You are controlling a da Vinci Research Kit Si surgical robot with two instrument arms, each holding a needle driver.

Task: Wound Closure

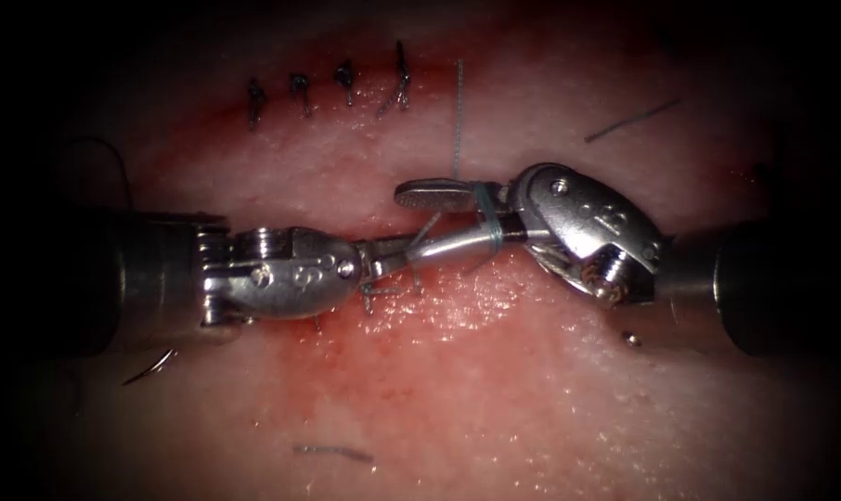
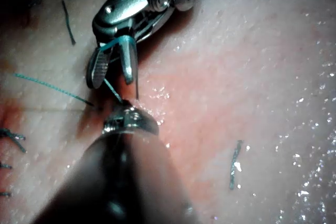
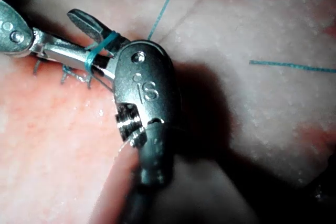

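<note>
Looping around the right tool [image 1: 439,221], the thread [image 1: 484,225] wraps both of its parted jaws and runs up toward the far side of the tissue [image 1: 532,399]. The left tool [image 1: 383,260], meeting it tip to tip over the cut [image 1: 365,223], grasps the thread with clenched jaws. Finished stitches [image 1: 328,93] lie above the tools, left of centre; cut ends of thread [image 1: 332,453] lie scattered nearby.

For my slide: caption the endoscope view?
Right gripper open, thread looped around it; left gripper at the thread over the tissue.
</note>
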